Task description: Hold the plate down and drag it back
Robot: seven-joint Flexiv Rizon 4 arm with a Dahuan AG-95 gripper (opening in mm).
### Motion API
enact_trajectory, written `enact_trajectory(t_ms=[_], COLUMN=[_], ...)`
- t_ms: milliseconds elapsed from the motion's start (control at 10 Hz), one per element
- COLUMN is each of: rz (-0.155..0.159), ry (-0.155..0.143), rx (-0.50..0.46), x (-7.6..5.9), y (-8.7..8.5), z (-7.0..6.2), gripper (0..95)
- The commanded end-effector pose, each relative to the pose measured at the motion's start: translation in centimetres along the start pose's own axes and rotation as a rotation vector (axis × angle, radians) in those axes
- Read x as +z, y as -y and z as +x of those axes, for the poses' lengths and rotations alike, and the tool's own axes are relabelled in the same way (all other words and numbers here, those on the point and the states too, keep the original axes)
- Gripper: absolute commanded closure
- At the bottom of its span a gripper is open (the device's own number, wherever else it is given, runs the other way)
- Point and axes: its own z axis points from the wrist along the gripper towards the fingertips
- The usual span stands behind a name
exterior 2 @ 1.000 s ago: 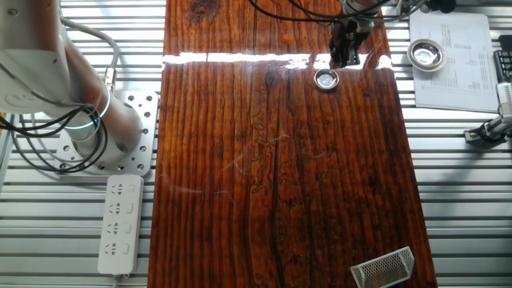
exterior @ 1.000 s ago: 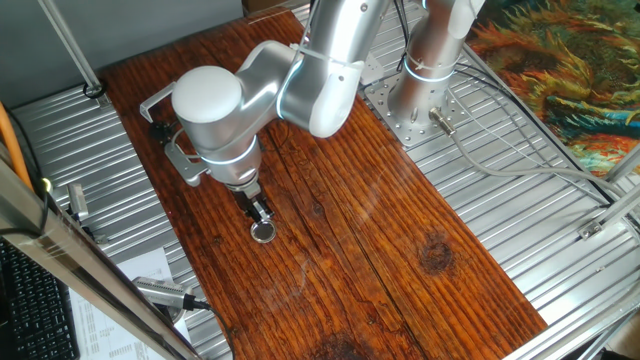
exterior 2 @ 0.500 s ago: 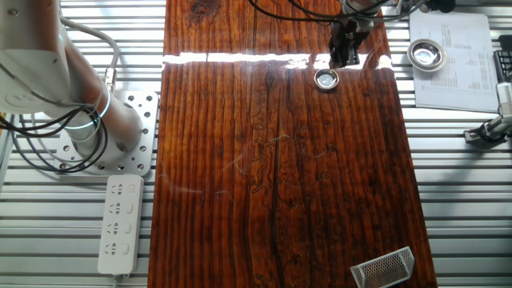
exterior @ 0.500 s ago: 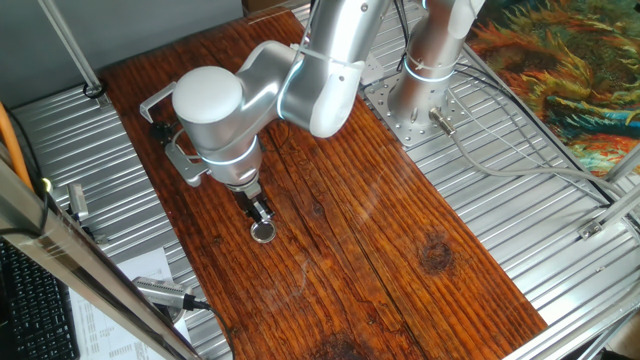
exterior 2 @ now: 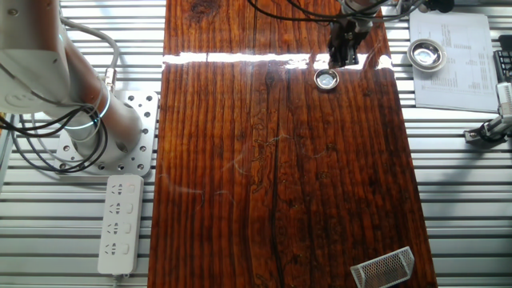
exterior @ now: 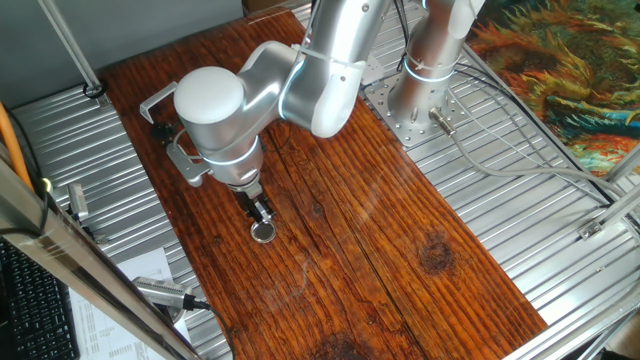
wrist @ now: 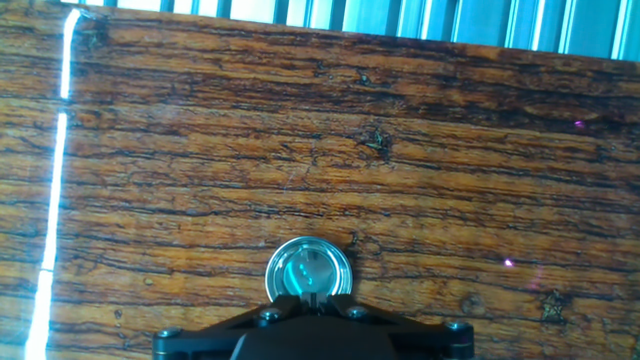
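Hand view: my claw [wrist: 312, 330] is hovering just behind the plate [wrist: 309, 271], which is lying dead ahead; it is clenched shut.

Dark reddish wooden board [exterior 2: 272, 160] is sitting on a ribbed metal table [exterior: 520, 230], grain running lengthwise. Glare is bouncing off the wood in a bright strip [exterior 2: 240, 58] near the far end. A white power strip [exterior 2: 120, 224] is lying on the metal slats, and a colourful painted cloth [exterior: 560, 70] is covering one corner.
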Motion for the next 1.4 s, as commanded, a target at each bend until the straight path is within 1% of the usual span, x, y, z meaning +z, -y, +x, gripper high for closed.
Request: enact_trajectory(t_ms=[100,800,1100,1400], rz=[0.002,0.001,0.005,0.004], ry=[0.001,0.004,0.026,0.033], rx=[-0.002,0.000,0.040,0.042], x=[0.14,0.22,0.13,-0.19], y=[0.04,-0.10,-0.11,-0.20], z=[0.07,0.28,0.30,0.40], gripper=[95.0,95.0,95.0,95.0])
